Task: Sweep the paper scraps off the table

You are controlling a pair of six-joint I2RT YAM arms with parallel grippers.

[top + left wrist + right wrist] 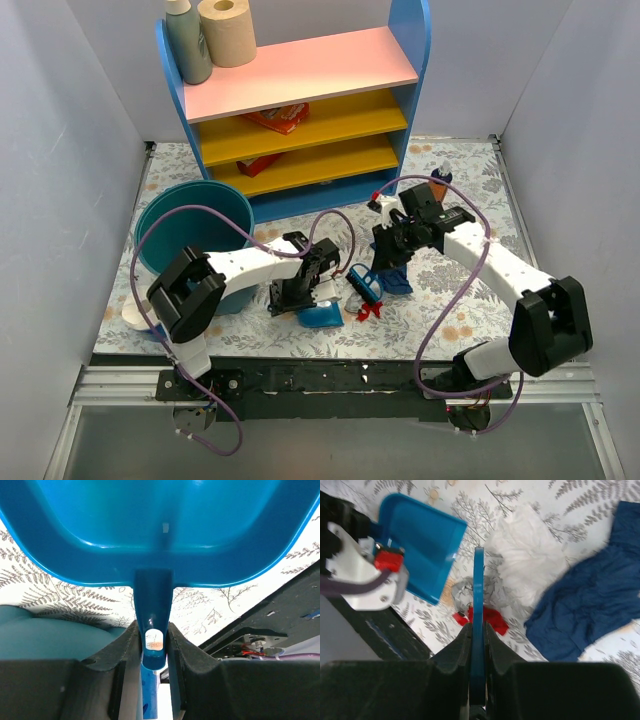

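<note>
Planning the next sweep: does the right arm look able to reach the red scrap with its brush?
Probably yes: the right gripper holds the brush right over the red scrap, with nothing seen between them.

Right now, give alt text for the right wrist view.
The right claw grips a blue brush handle above a red paper scrap. A blue dustpan is upper left; a white wad and dark blue paper lie right.

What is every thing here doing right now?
left gripper: shut on the dustpan handle.
right gripper: shut on the brush handle.
dustpan: held, no scraps showing inside.
brush: held above the red scrap.
paper scraps: loose on the table, unswept.
bucket: upright, top open.
</note>
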